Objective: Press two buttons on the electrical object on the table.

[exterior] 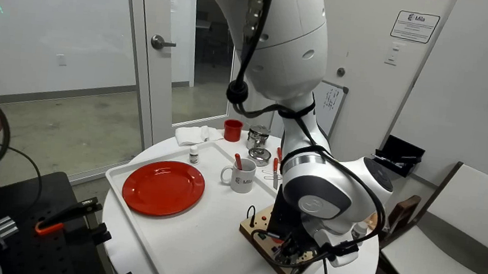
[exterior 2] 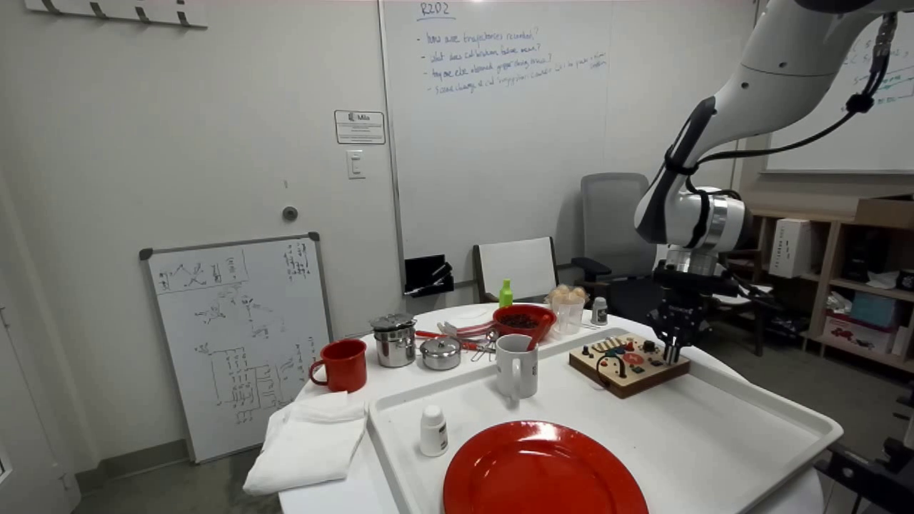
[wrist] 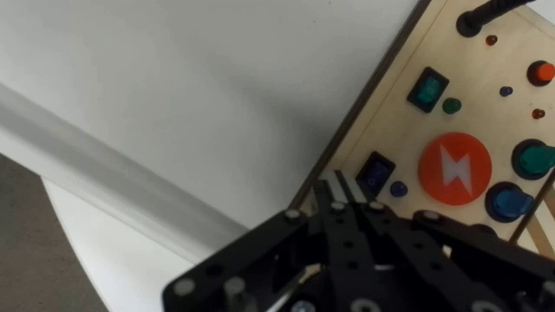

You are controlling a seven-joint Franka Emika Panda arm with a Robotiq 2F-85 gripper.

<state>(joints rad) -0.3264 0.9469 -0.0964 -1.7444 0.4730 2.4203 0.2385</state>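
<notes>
Gripper (wrist: 345, 174), jaws together, beside the purple switch (wrist: 375, 174) on the wooden button board (wrist: 494, 123).

Gleaming white curves on this Panda arm (exterior: 298, 47), charcoal joint caps (exterior: 317, 195), black cables (exterior: 246, 62) strapped along it, and at the Robotiq gripper (wrist: 344, 187), all black, silver screw heads (wrist: 338, 206) and pale grey fingertips (wrist: 334, 187)!

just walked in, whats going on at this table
A robot arm has its hand down at a tan board of buttons, two of which are to be pressed. The hand is shut with nothing visible in it, its fingertips close to a dark purple rocker switch. Whether they touch it, or anything has been pressed, can't be told. A red plate and white mug are apart from the hand.
</notes>
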